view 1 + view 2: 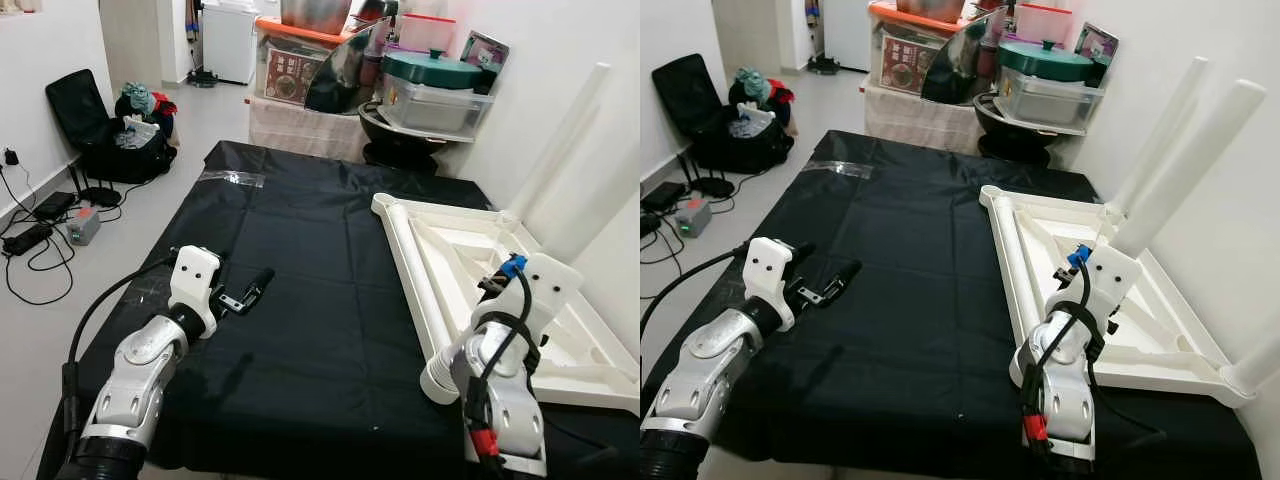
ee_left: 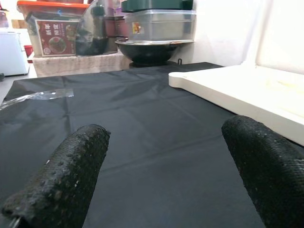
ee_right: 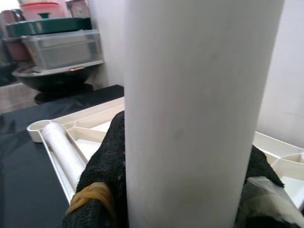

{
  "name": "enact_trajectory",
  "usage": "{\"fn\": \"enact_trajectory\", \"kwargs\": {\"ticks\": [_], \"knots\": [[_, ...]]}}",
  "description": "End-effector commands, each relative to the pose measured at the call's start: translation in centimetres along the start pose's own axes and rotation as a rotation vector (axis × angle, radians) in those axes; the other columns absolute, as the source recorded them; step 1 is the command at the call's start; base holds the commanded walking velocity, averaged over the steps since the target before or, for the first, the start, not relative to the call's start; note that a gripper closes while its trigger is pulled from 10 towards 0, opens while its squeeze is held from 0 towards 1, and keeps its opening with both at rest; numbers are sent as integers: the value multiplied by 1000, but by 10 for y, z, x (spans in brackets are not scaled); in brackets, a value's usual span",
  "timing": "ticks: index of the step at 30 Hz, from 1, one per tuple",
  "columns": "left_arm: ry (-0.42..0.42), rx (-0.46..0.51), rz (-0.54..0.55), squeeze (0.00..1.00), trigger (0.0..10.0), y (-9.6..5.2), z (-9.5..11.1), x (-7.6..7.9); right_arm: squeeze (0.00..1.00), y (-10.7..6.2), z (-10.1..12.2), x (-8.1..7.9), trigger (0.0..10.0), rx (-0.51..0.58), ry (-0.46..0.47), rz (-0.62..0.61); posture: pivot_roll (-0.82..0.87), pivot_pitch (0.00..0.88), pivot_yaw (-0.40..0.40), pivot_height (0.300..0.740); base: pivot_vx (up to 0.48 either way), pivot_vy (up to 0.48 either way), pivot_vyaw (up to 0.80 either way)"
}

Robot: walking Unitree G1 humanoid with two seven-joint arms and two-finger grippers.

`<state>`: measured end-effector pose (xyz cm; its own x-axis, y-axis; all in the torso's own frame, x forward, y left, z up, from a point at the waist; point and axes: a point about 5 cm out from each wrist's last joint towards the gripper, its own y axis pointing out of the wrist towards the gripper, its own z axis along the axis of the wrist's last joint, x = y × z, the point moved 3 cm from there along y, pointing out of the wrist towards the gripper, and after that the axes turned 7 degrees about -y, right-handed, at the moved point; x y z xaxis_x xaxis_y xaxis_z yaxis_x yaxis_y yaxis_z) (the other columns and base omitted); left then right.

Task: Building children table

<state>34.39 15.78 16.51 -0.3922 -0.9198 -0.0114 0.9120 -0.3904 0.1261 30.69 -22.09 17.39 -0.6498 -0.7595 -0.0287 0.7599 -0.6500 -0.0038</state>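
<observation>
The tabletop (image 1: pixel 1160 300) lies upside down on the black cloth (image 1: pixel 910 300), along the wall side. Two legs stand in its wall-side corners: the near one (image 1: pixel 1185 170) and one behind it (image 1: pixel 1160 135). A third leg (image 1: pixel 1025 262) lies loose inside the tabletop, along the rim nearest the cloth's middle.

The right gripper (image 3: pixel 180 190) is closed on a white leg (image 3: pixel 199 104), its black fingers (image 3: pixel 102 175) pressed to either side of the tube, above the tabletop's near end. In the head views the wrist hides the grip, so I cannot tell which leg this is, nor how close its end is to a socket.

The left gripper (image 1: pixel 245 295) hovers low over the cloth, well clear of the tabletop, fingers (image 2: pixel 66 175) spread with nothing between them.

Likely risks:
- The smooth round tube may slip or turn in the pinch, since the fingers bear on a small patch.
- If the leg meets the socket tilted, it may jam or skid off.
- Nothing braces the tabletop; a push could slide it on the cloth or tip it, and that may shake the standing legs.
</observation>
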Motion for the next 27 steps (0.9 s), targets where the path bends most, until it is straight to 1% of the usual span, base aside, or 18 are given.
{"fn": "enact_trajectory", "kwargs": {"ticks": [1,3,7,9,12,14,18,20,24,26,27], "knots": [[-1,-2,-20,0,10000,3,-1,5,0,1,-49,24,10000,-170,-105,-55,49,0,-116,740,0,0,0],[-1,-2,-20,0,10000,3,-2,5,0,0,-45,20,10000,-135,-94,-6,49,0,-115,740,0,0,0],[-1,-2,-20,0,10000,3,-2,5,0,-1,-41,17,10000,-116,-86,33,49,0,-115,740,0,0,0],[0,-2,-20,0,10000,3,-2,5,0,-2,-40,12,10000,-100,-89,89,48,0,-114,740,0,0,0],[0,-3,-20,0,10000,3,-2,5,0,-3,-40,10,10000,-95,-89,116,48,0,-114,740,0,0,0],[-1,-5,-21,0,10000,3,-3,5,0,-4,-41,7,10000,-98,-92,157,47,0,-113,740,0,0,0],[-1,-6,-21,0,10000,3,-4,5,0,-5,-42,5,10000,-98,-94,179,47,0,-113,740,0,0,0],[0,-7,-21,0,10000,3,-4,5,0,-7,-43,0,10000,-102,-96,219,47,0,-115,740,0,0,0],[0,-7,-21,0,10000,3,-4,5,0,-7,-44,-1,10000,-103,-93,237,49,0,-116,740,0,0,0],[0,-8,-20,0,10000,3,-4,5,0,-9,-45,-6,10000,-98,-88,284,50,0,-117,740,0,0,0],[0,-8,-20,0,10000,3,-4,5,0,-9,-45,-6,10000,-98,-88,284,50,0,-117,740,0,0,0]]}}
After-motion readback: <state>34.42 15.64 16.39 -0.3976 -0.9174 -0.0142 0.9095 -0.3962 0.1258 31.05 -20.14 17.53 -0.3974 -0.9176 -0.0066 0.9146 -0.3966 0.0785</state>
